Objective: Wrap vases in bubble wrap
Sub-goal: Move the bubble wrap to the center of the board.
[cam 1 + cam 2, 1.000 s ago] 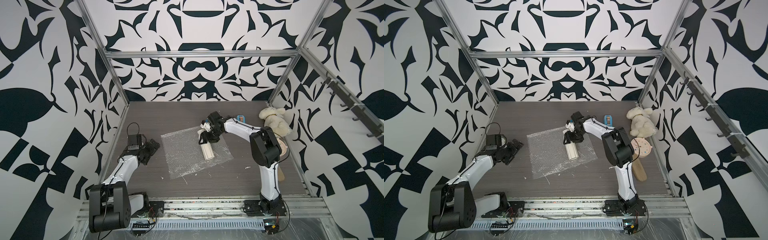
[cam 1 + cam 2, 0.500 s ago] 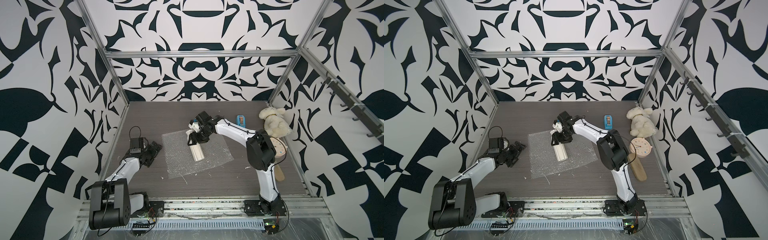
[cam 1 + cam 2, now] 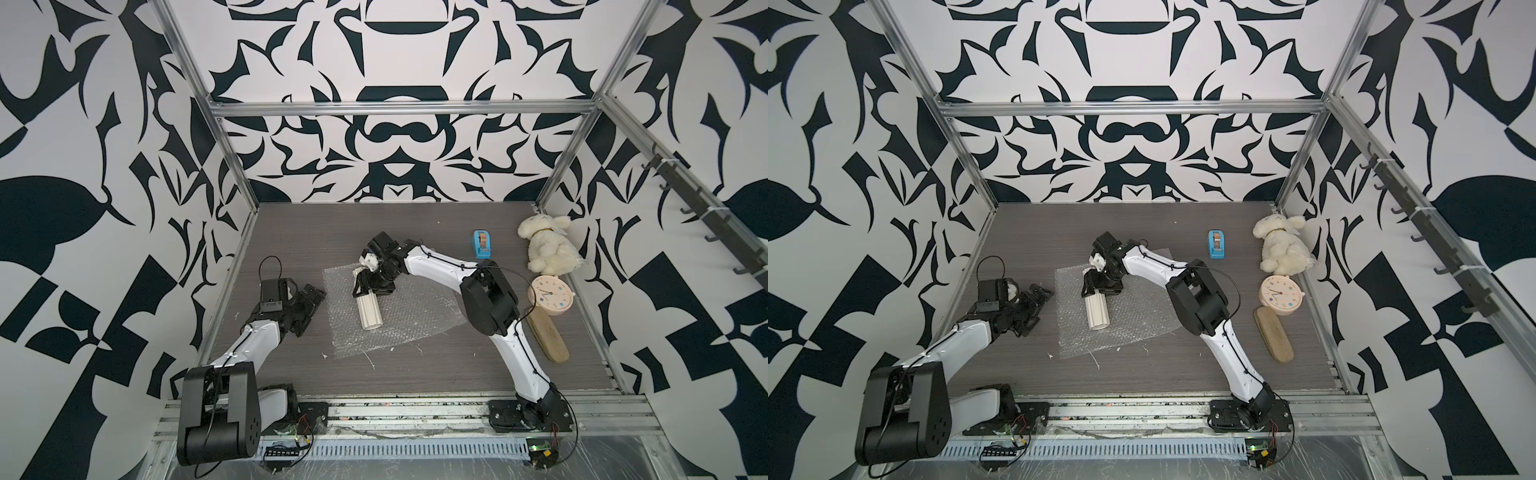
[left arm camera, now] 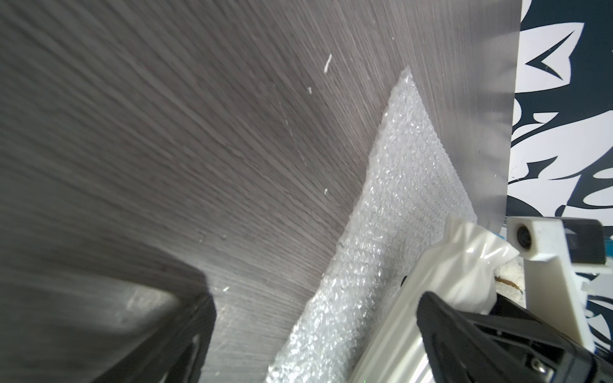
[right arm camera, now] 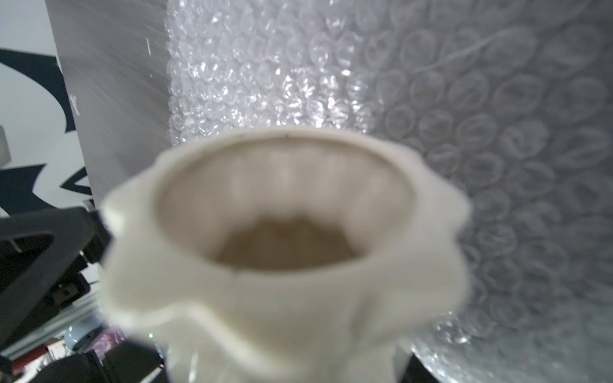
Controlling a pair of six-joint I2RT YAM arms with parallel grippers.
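Top views: vase (image 3: 368, 309) lies on its side on the bubble wrap (image 3: 419, 316), toward the sheet's left edge, base pointing at the robot, neck away.
Right gripper (image 3: 365, 286): clamped across the vase's neck end; black fingers straddle it, one either side. Right wrist view looks straight into the scalloped mouth (image 5: 285, 212), so the hold is at the top of the vase.
Left gripper (image 3: 309, 300): fingers wide apart, holding nothing, sitting over bare table just beside the sheet's left edge. Not touching the wrap as far as I can tell.
Left wrist view: sheet edge (image 4: 374, 205) lies flat on the table (image 4: 199, 132); vase body and the right gripper's finger show in the corner.
Wrap state: flat, unfolded, nothing over the vase yet.
Step (my read): placing/positioning the vase on the sheet, pre-roll. Wrapping proper not started.
Next move calls for: left gripper pinching the near left edge or corner of the sheet and lifting it over the vase. Thin film flat on the table, so a low, shallow pinch is needed.
Right arm's job: either pin the vase while the flap comes over, or let go and clear out so the flap isn't blocked by the fingers.
Risk: ribbed round body will probably roll once freed; sheet may slide instead of lifting.
Clutter: tape dispenser (image 3: 481, 244), plush bunny (image 3: 546, 245), clock (image 3: 550, 297), brush (image 3: 546, 338) all on the right side, well apart from the sheet.
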